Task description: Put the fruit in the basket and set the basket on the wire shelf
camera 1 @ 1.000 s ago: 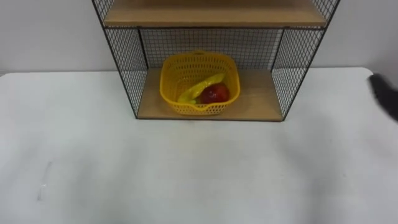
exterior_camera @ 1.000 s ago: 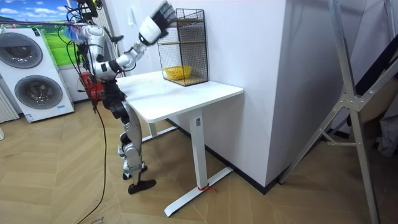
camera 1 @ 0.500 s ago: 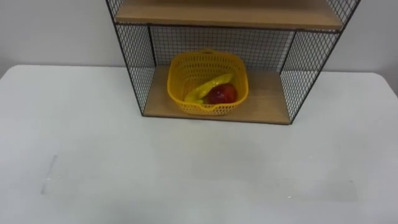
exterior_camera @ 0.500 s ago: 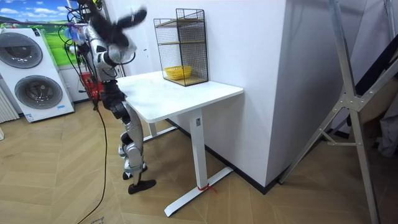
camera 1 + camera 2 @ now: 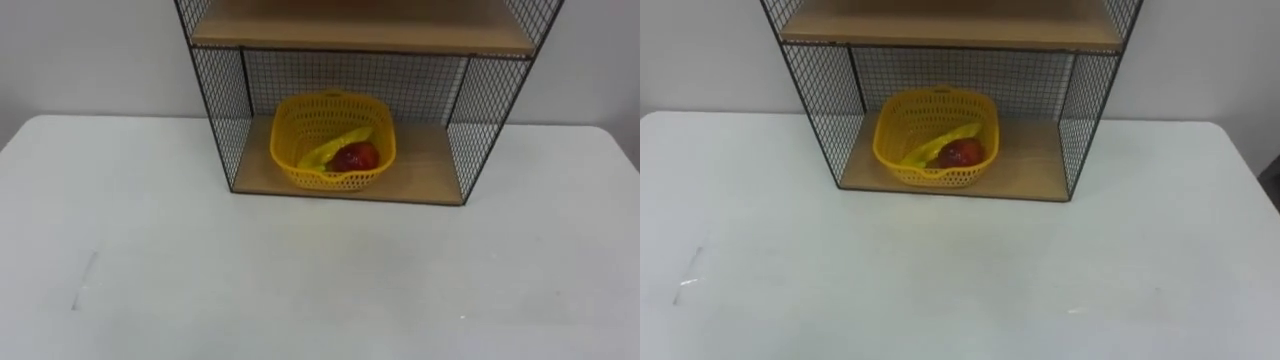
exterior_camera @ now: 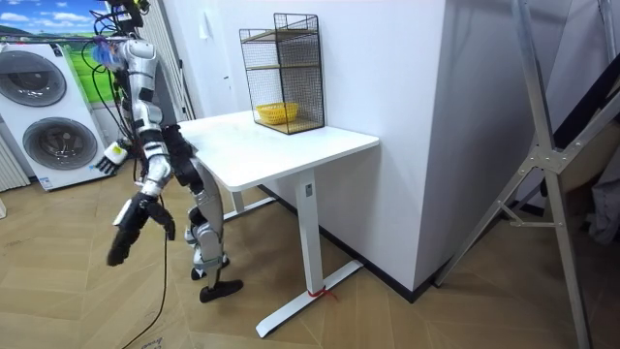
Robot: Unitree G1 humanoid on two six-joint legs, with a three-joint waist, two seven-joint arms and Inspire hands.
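White desk bears the shelf, with the basket of fruit inside. The left robot hand and right robot hand hang low, both open and empty. The task looks done, so keep the arms clear.

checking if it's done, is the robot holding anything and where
Nothing that shows: the basket with the fruit stands alone on the shelf, and the right hand and left hand hang low beside the robot.
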